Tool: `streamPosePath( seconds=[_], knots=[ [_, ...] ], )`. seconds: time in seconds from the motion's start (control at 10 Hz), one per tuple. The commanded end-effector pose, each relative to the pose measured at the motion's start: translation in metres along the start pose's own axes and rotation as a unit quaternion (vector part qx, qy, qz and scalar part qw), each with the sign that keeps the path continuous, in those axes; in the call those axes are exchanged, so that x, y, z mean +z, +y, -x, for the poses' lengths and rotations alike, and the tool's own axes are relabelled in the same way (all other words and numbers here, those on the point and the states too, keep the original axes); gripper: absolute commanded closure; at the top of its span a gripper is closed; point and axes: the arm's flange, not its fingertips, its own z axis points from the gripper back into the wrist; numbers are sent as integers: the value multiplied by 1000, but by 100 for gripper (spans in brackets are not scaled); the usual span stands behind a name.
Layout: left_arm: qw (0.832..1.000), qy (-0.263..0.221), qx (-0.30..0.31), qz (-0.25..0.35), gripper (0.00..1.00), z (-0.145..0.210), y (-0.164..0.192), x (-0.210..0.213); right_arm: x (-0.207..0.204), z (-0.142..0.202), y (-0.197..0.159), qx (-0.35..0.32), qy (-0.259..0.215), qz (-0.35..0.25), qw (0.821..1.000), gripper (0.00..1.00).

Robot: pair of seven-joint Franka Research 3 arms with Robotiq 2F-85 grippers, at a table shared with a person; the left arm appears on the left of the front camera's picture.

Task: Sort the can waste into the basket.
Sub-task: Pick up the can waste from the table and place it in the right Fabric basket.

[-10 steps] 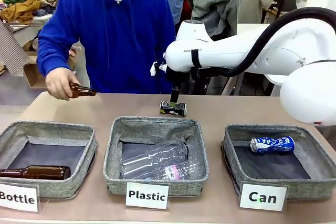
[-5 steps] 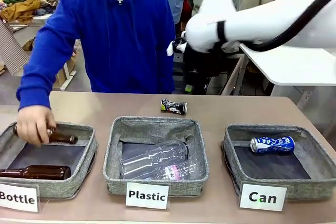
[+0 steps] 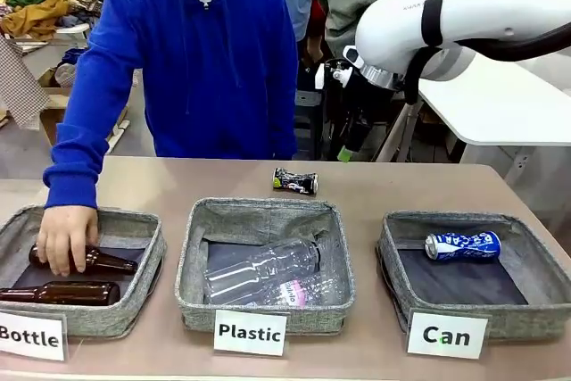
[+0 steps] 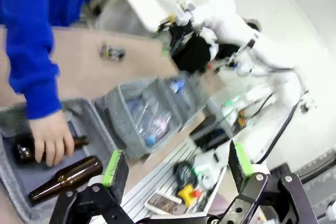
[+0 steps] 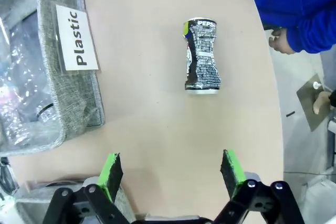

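Jaws spread wide on right gripper (image 5: pixel 171 167) and left gripper (image 4: pixel 176 161) (nothing held); black can (image 3: pixel 294 181) lies on the table (image 3: pixel 401 186) behind the Plastic bin (image 3: pixel 190 294), blue can (image 3: pixel 461 244) inside the basket (image 3: pixel 526 317), right.

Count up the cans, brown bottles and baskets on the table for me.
Cans: 2, black can on the table, blue can in the Can basket.
Brown bottles: 2, upper bottle, lower bottle, in the Bottle basket.
Baskets: 3, with the Plastic basket.
Total: 7.
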Motion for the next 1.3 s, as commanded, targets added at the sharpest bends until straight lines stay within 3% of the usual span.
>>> streamPosePath(
  seconds=[0.0,0.3,0.7,0.9,1.1,1.2],
  knots=[
    [994,-101,-13,50,0,-18,-39,81,-10,5,-5,24,-26,-1,999,0],
    [997,-58,-32,31,0,-11,-45,87,-27,-16,-10,60,-13,-20,998,0],
    [998,63,-15,13,0,9,-27,20,-61,-57,-8,104,13,-22,994,0],
    [990,141,-7,25,0,25,-17,-19,-69,-67,-14,112,16,-3,994,0],
    [981,191,12,15,0,45,-8,-59,-82,-73,-18,129,18,-1,992,0],
    [972,228,-22,-61,0,53,2,-73,-87,-75,-20,128,16,10,992,0]
  ],
)
